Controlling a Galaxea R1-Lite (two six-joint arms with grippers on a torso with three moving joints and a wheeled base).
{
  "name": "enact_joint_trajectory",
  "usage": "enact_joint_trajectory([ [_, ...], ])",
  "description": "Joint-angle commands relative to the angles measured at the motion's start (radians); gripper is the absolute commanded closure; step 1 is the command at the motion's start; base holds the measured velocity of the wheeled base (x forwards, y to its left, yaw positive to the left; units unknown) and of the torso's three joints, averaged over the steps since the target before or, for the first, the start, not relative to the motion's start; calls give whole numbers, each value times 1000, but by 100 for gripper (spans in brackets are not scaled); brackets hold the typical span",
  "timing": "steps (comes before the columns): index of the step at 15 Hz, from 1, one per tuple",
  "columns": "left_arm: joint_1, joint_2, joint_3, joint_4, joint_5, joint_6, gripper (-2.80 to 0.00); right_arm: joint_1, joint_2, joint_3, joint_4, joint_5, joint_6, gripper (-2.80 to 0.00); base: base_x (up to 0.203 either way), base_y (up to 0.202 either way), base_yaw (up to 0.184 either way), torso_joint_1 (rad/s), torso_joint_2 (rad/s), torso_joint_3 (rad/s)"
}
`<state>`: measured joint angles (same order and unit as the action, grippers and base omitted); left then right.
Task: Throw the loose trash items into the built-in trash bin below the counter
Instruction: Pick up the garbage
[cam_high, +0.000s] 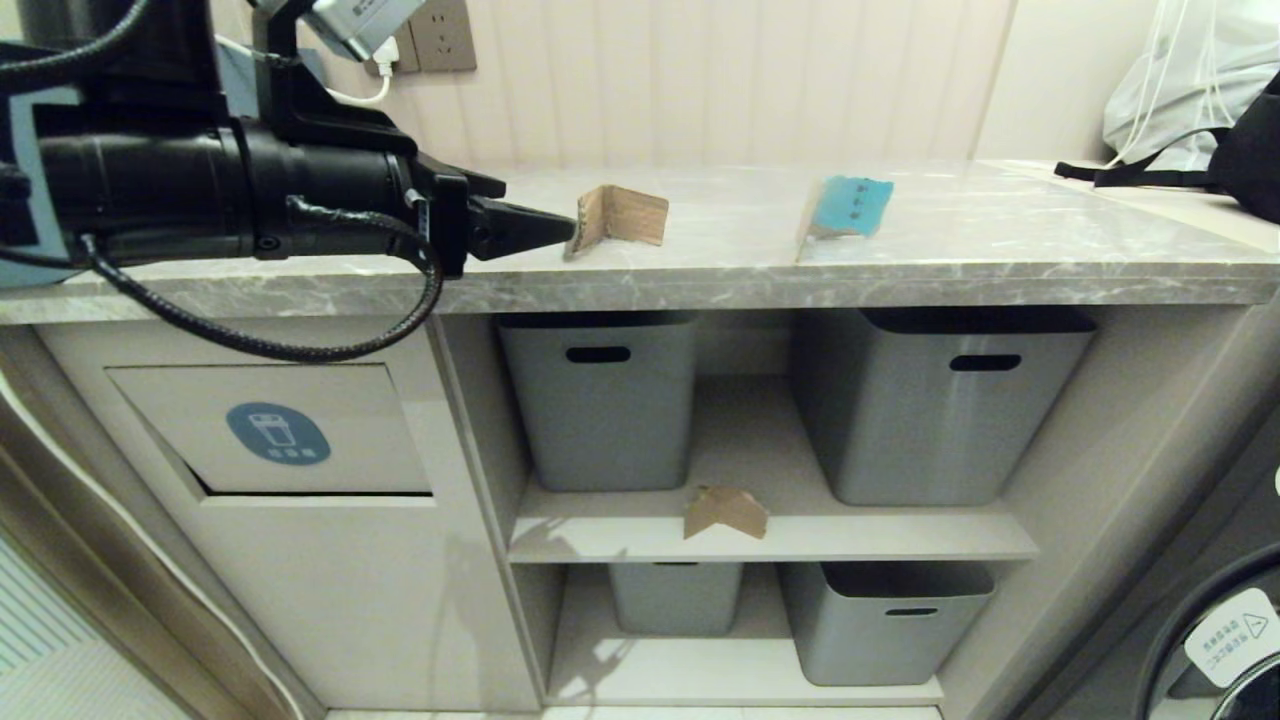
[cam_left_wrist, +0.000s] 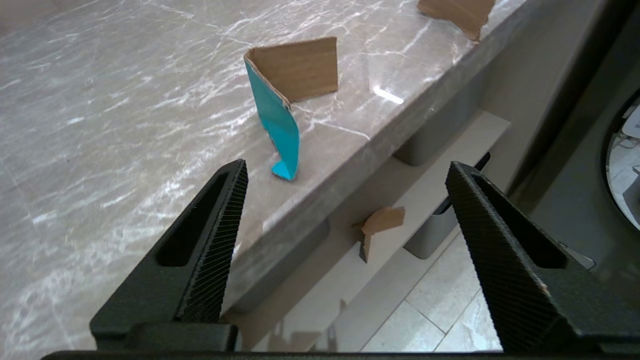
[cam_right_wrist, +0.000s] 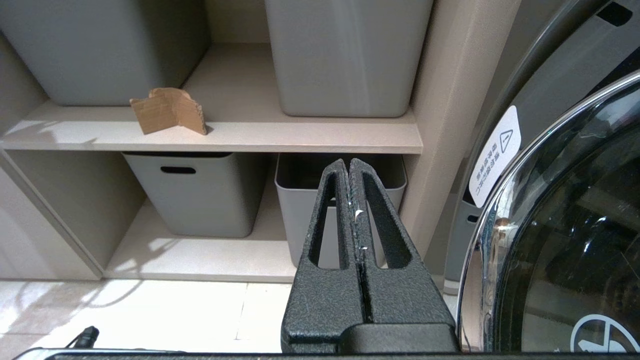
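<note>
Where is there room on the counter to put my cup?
Bare counter lies between the brown scrap and the blue scrap, and a bigger patch runs from the blue scrap to the bags in the corner. The left gripper crowds the brown scrap's other side. The shelves are crowded with grey baskets.

Left arm (cam_high: 200, 190) showing matte black cylinder housing, black corrugated cable (cam_high: 300, 345) looping under; gripper fingers (cam_left_wrist: 215, 250) wearing fine ribbed pads, slotted cutouts.
</note>
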<state>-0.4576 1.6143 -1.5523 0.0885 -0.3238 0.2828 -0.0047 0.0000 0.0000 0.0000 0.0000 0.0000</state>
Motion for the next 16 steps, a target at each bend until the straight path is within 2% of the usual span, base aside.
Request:
enact_joint_trajectory([
  [1,-2,45,-32,0,0,2,-280,0,0,0,0,0,0,0,0,0,0,0,0,0],
  [8,4,255,-239,2,50,3,-280,0,0,0,0,0,0,0,0,0,0,0,0,0],
  [14,5,326,-297,-1,62,3,-280,0,0,0,0,0,0,0,0,0,0,0,0,0],
  [15,6,331,-304,-1,62,3,0,0,0,0,0,0,0,0,0,0,0,0,0,0],
  [16,5,339,-319,-2,63,1,0,0,0,0,0,0,0,0,0,0,0,0,0,0],
])
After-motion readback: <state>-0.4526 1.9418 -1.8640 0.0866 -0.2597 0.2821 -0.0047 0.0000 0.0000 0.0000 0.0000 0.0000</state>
